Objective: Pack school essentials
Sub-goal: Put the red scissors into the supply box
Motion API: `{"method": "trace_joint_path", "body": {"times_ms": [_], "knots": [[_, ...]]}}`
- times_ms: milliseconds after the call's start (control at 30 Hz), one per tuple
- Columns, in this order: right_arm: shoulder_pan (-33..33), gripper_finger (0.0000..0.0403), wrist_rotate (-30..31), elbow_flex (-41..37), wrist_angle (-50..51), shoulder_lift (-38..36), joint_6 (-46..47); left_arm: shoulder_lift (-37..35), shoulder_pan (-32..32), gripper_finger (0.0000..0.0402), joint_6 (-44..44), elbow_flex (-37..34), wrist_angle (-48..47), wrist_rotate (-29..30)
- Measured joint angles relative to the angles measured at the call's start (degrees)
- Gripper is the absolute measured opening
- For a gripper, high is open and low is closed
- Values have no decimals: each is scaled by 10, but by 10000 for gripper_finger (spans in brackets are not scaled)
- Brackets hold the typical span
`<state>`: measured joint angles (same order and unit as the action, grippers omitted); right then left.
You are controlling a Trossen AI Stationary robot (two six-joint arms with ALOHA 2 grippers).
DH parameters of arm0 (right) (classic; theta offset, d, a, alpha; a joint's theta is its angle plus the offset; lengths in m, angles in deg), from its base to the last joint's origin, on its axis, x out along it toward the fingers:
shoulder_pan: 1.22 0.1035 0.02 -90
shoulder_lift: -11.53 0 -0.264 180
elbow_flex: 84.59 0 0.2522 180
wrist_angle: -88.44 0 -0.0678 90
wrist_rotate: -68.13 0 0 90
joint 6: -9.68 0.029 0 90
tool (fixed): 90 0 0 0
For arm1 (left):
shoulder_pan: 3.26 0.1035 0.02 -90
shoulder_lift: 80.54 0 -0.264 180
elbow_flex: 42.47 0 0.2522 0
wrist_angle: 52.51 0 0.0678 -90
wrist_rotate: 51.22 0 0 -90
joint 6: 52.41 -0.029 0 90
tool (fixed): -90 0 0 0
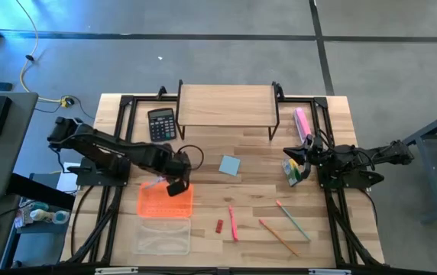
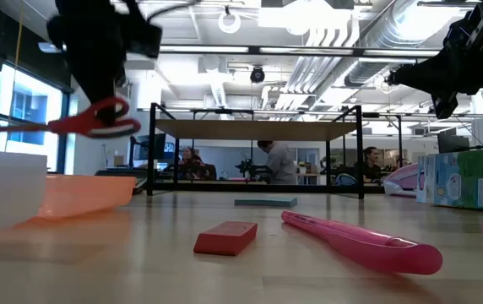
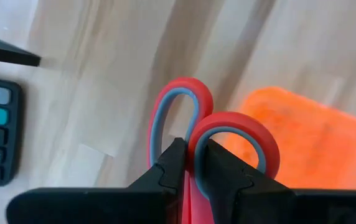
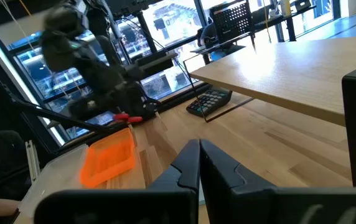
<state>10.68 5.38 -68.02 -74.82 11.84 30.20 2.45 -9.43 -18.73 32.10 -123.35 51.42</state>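
Observation:
My left gripper (image 3: 190,149) is shut on red scissors (image 2: 98,118) with grey-lined handle rings, above the far edge of an orange tray (image 1: 165,200). Loose on the table lie a light-blue notepad (image 1: 230,165), a pink pencil (image 1: 232,223), a small red piece (image 1: 219,225), an orange pencil (image 1: 278,235) and a pale pencil (image 1: 291,218). A crayon box (image 1: 291,172) stands at the right, close by my right gripper (image 4: 198,146), which is shut and holds nothing. My left gripper pinches the scissors between its two fingers where the two handle rings meet (image 3: 192,134); the rings stick out past the fingertips. The fingers come from above, pointing steeply down. The scissors are lifted clear of the table and lie about level, blades (image 2: 5,128) out to one side.
A clear box (image 1: 161,237) lies near the front edge beside the orange tray. A black calculator (image 1: 161,122) and a wooden shelf on black legs (image 1: 226,107) stand at the back, with a pink bar (image 1: 302,122) to the shelf's right.

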Motion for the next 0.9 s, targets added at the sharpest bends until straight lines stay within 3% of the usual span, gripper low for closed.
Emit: {"method": "trace_joint_path", "body": {"times_ms": [433,667,900], "knots": [[0,0,0,0,0,0,0,-1,-172,35,219,122,-9,-3],[0,0,0,0,0,0,0,23,-255,35,247,123,-9,29],[0,0,0,0,0,0,0,103,-298,35,243,123,-8,51]]}}
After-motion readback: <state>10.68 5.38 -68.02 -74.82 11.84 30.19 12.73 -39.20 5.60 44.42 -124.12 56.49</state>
